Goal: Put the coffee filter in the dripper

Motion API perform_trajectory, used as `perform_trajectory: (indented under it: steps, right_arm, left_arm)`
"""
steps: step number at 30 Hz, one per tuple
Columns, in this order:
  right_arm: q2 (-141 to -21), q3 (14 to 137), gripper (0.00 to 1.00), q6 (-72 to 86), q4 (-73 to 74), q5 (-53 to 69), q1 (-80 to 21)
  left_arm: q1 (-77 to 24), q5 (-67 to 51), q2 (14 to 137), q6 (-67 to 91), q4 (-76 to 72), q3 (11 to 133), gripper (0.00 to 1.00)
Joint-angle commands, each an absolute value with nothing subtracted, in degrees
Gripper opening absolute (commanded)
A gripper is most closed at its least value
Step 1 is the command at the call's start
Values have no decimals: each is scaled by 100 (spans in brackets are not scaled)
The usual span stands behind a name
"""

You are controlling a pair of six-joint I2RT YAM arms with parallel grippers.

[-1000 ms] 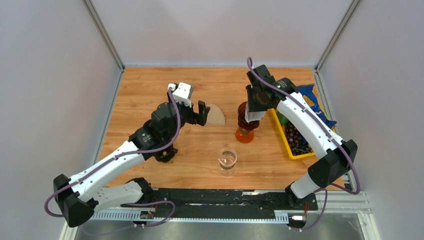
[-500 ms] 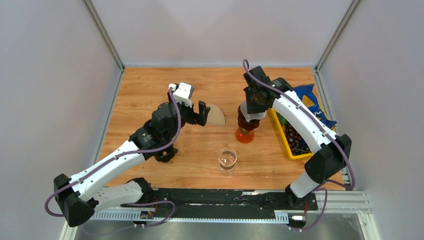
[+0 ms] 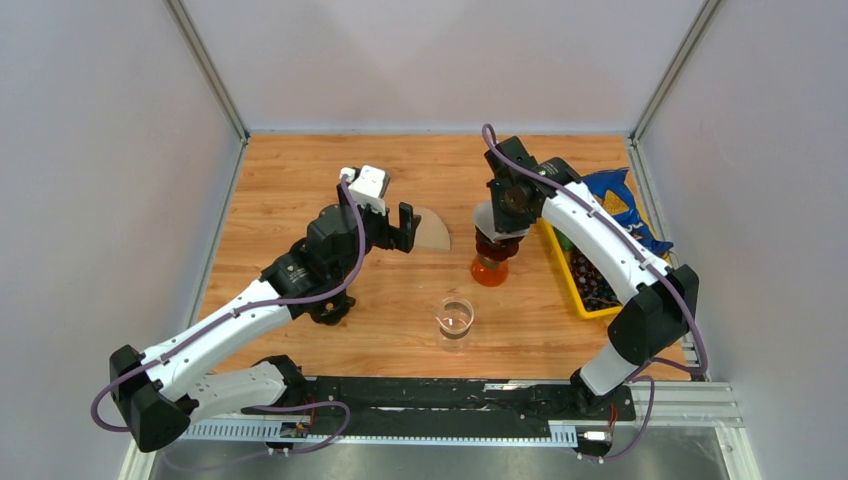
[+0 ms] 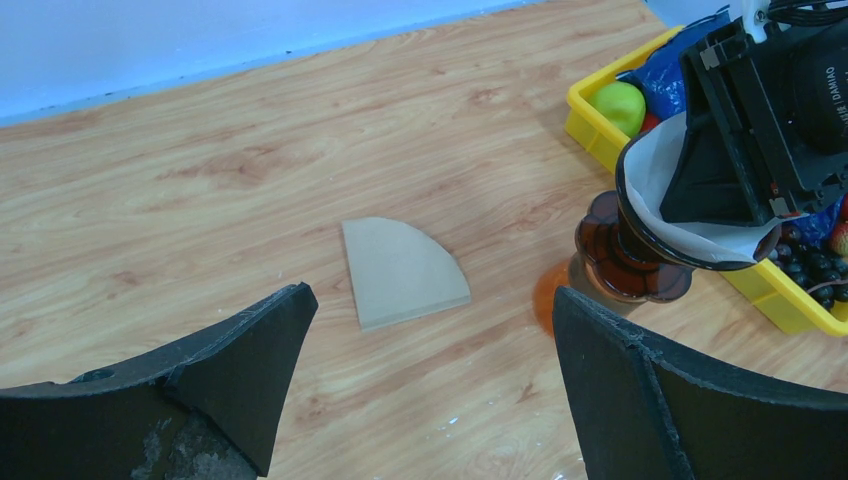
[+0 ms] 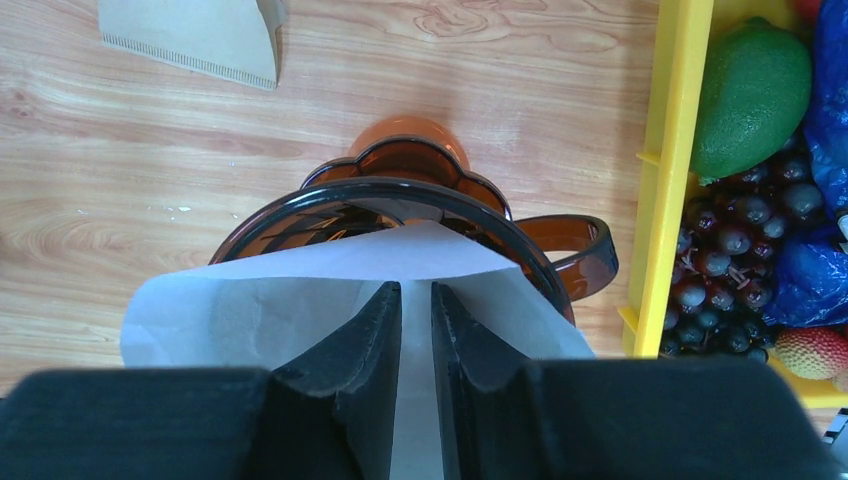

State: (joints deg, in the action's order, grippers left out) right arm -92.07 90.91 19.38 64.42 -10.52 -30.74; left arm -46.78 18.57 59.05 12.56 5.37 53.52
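Coffee filter (image 5: 300, 290) and dripper (image 5: 420, 165) share a wooden table (image 3: 300, 190). Right of the dripper sits a yellow tray (image 5: 675, 150) of fruit. Left of it, the left end effector (image 4: 432, 300) hovers spread wide over a brown filter (image 4: 400, 270) lying flat. The right end effector (image 5: 416, 290), fingers nearly together, presses into the white filter, whose lower part sits inside the dripper's rim. A glass beaker (image 3: 454, 317) stands nearer the arms' bases.
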Motion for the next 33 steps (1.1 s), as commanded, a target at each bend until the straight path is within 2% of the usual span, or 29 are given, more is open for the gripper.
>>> perform_trajectory:
  steps: [1, 18, 33]
  right_arm:
    - [-9314, 9095, 23, 1857, 6412, -1172, -3120]
    - [-9402, 8808, 23, 1646, 6411, -1211, -3156]
    - [-9191, 9513, 30, 1673, 6461, -1253, -3165]
  left_arm:
    - [-4666, 1907, 5901, 1154, 477, 5378, 100]
    - [-4667, 1916, 5875, 1144, 478, 5361, 100]
    - [-4667, 1870, 5857, 1140, 460, 5353, 100]
